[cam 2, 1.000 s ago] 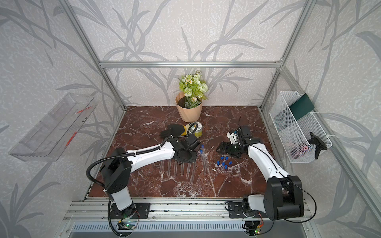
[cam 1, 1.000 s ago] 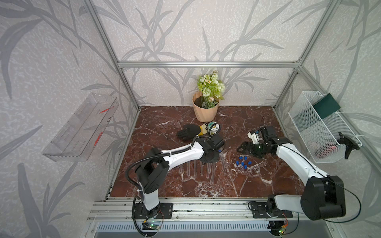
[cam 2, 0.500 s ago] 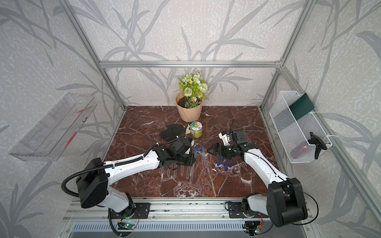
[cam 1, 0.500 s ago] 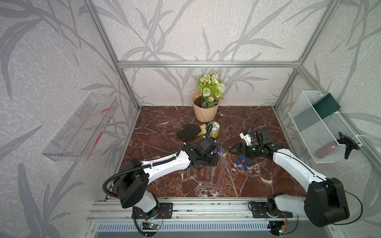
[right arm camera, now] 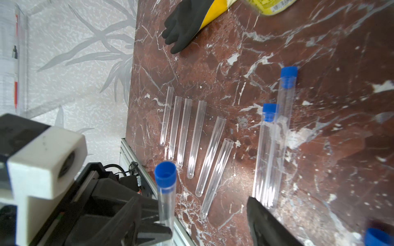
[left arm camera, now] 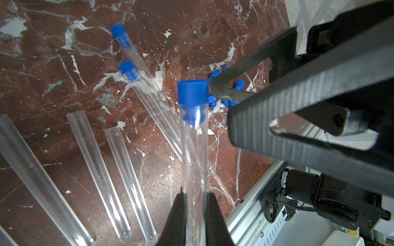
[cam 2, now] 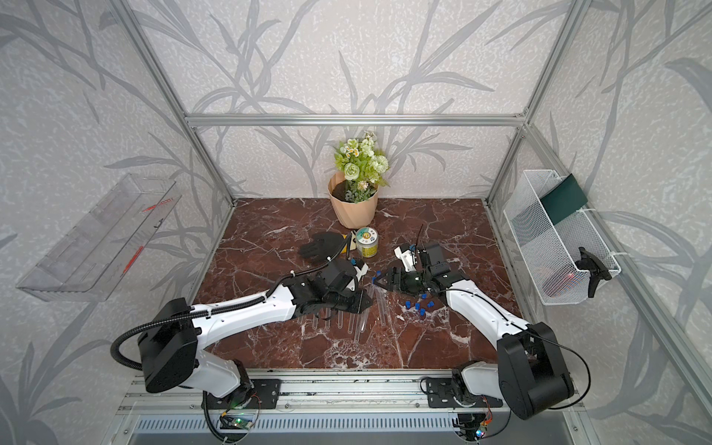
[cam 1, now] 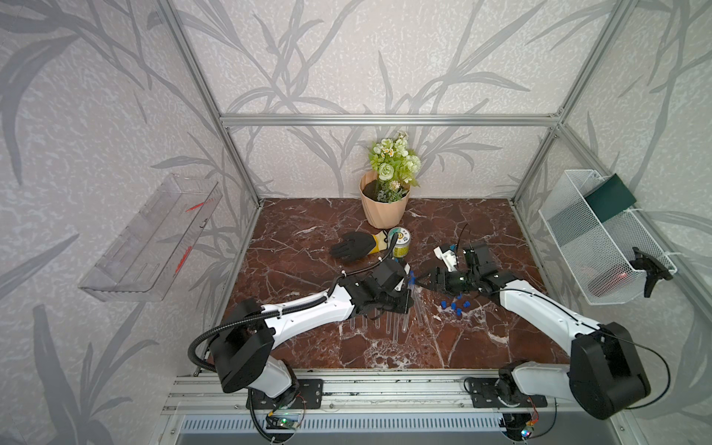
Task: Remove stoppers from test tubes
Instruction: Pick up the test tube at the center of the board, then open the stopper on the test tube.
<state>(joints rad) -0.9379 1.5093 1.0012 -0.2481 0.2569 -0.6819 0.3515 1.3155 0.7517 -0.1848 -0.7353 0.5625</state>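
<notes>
Blue stopper up next: lining up the pull

Clamping held tube (left arm camera: 194, 149) in left gripper (left arm camera: 195, 193), jaws shut tight on the clear shaft well below the mouth. Keeping it raised off marble (cam 1: 308, 246), stoppered end pointing toward the right arm. Holding right gripper (left arm camera: 222, 102) with jaws apart, tips just beside stopper (left arm camera: 193, 91), not yet around it, judging by both wrist views. Leaving six open tubes (right arm camera: 196, 136) lying in a loose row on the marble. Leaving two capped tubes (right arm camera: 279, 138) lying side by side and touching, near that row. Keeping loose stoppers (cam 1: 453, 307) clustered on the marble near the right arm.

Judging handling next. Treating held tube as light, stiff, slick and probably breakable, so avoiding squeezing harder or levering sideways against the shaft. Treating stopper as small, light, slightly springy plastic, seated by a plug pushed inside the mouth. Expecting friction first, then a sudden release. Taking hold on the wide blue head above the rim, pads square on opposite sides, never on the clear wall. Pulling straight along the tube's axis, maybe adding a small twist. Watching for the tube sliding through the left jaws, given the smooth round wall. Expecting an easy drop once freed, so aiming for the cluster.
</notes>
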